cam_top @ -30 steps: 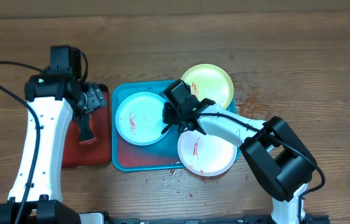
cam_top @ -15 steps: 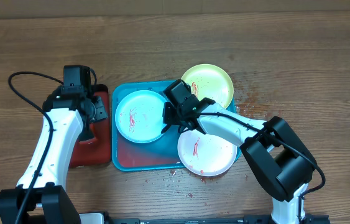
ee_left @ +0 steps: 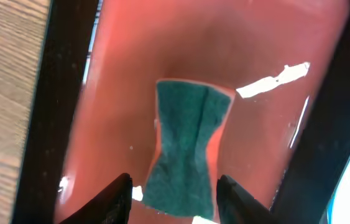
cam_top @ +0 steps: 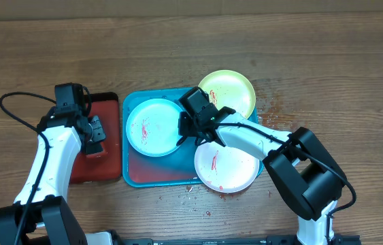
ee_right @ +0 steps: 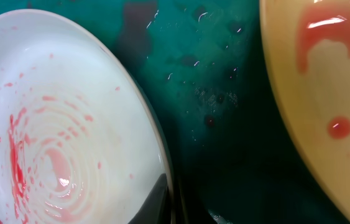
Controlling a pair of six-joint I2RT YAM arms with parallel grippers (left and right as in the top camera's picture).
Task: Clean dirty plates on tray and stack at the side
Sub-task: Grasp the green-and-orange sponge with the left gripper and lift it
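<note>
Since the right pincer (ee_right: 170,200) clamps only the rim of the pale blue plate (cam_top: 152,128), lying in the blue tray (cam_top: 150,175) beside the white plate (cam_top: 226,167) and yellow-green plate (cam_top: 228,92), scrubbing may lever it free or shove it into them. The left arm (cam_top: 52,160) bends over the red tray (cam_top: 96,170), the left pincer (ee_left: 175,193) half closed above the green sponge (ee_left: 187,143); it does not grip it yet.
</note>
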